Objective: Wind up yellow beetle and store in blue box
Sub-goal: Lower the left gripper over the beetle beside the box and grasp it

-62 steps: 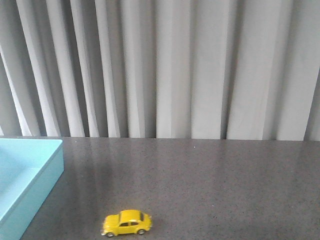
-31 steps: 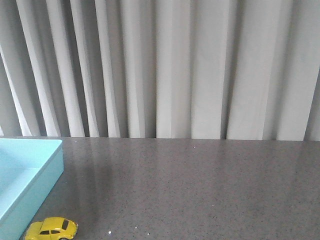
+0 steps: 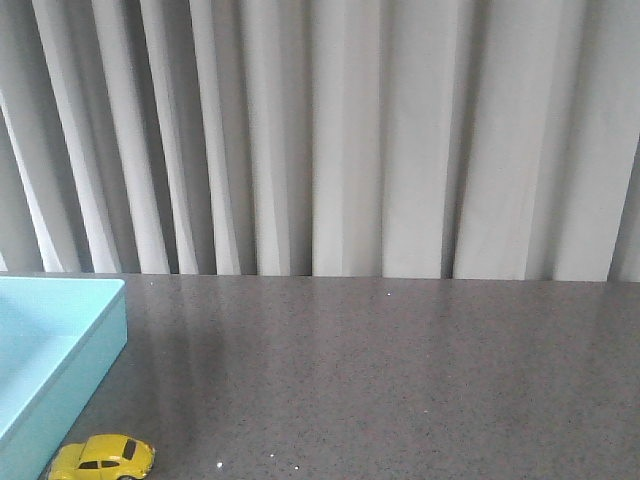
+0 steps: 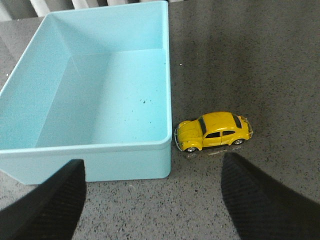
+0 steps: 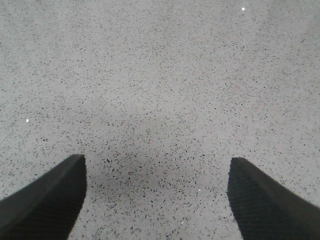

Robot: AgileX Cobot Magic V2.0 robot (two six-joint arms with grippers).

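The yellow beetle (image 3: pixel 102 457) stands on its wheels on the dark speckled table at the front left, its nose against the outer wall of the blue box (image 3: pixel 60 335). In the left wrist view the beetle (image 4: pixel 213 131) touches the box wall (image 4: pixel 168 100), and the box is empty inside. My left gripper (image 4: pixel 152 195) is open and empty, above the table a little short of the box corner and the beetle. My right gripper (image 5: pixel 156 195) is open and empty over bare table. Neither gripper shows in the front view.
The speckled grey table (image 3: pixel 400 370) stretches to the right of the beetle. A grey pleated curtain (image 3: pixel 330 130) hangs behind the table's far edge. The box runs out of the front view on the left.
One second ago the beetle stood near the front middle of the table. It rolled left to the box wall by half a second ago and has stayed there since.
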